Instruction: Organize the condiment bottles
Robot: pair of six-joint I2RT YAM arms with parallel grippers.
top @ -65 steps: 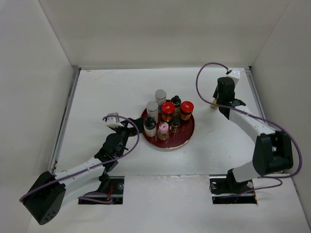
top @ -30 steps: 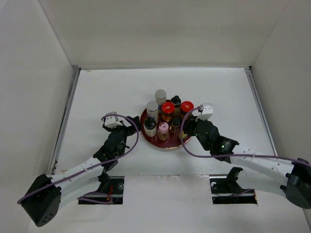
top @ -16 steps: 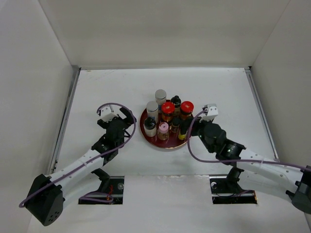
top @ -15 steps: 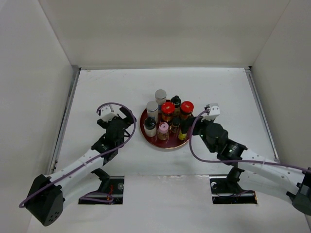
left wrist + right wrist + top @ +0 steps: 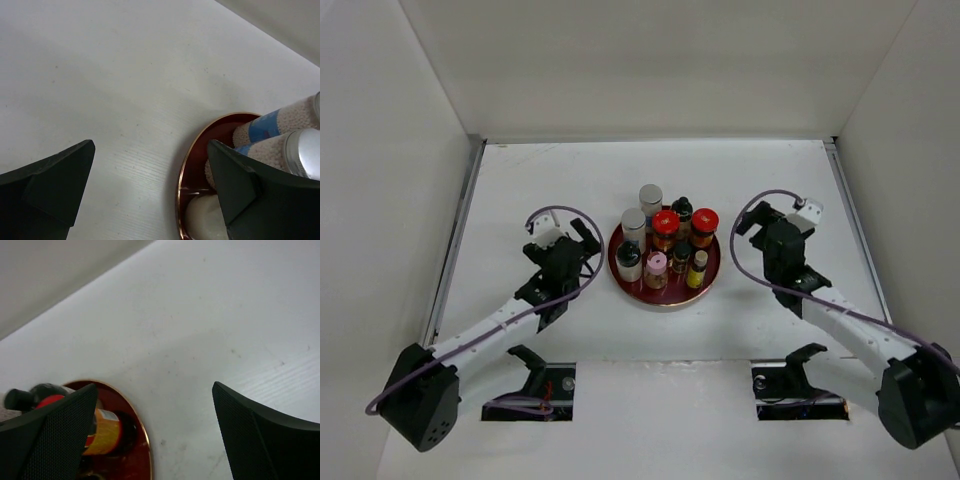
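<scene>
left claw and right claw gape, flanking tray.

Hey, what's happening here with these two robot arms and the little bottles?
The condiment bottles all stand grouped on a round dark red tray mid-table, a yellow bottle at its right side. The left gripper and right gripper hang just off the tray on either side, both open and holding nothing.

I count: grey-topped shakers 2 | red-lidded jars 2 | black-capped bottles 2 | pink-capped bottle 1 | yellow bottle 1 | dark-capped white bottle 1 | tray 1
</scene>
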